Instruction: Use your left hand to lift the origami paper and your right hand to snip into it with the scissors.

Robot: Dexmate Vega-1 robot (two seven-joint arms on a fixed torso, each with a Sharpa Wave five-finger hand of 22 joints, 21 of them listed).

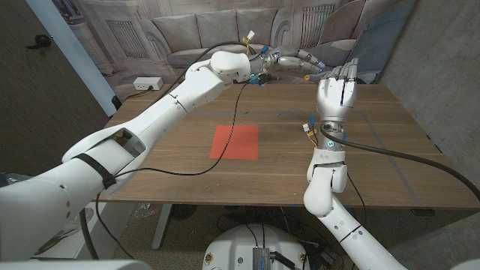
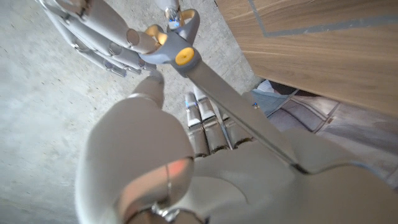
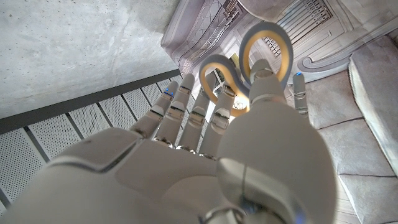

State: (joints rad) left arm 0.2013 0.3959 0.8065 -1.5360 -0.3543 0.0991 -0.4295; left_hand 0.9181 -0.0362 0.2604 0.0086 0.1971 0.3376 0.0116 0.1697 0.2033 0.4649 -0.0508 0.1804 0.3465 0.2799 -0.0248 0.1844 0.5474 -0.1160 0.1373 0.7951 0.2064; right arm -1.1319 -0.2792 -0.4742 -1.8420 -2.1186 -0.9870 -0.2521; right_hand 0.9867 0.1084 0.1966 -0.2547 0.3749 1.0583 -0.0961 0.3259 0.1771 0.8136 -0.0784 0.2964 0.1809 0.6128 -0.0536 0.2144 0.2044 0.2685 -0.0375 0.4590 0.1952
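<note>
A red square of origami paper [image 1: 235, 142] lies flat on the wooden table [image 1: 157, 176], near its middle. Both hands meet above the far right of the table. My left hand [image 1: 291, 60] [image 2: 186, 168] reaches across and opens at the closed blades of the scissors [image 2: 182, 56], grey with a yellow pivot. My right hand [image 1: 337, 94] [image 3: 205, 155] stands upright with fingers straight. Its thumb and a finger pass through the yellow-lined handle loops [image 3: 268, 34]. In the left wrist view the right hand's fingers [image 2: 99, 31] show at the handles. Neither hand touches the paper.
A white power strip [image 1: 148, 83] sits at the table's far left corner. A black cable [image 1: 225, 142] hangs from my left arm across the table beside the paper. Grey tape lines [image 1: 375, 112] mark the right side. A printed cloth backdrop hangs behind.
</note>
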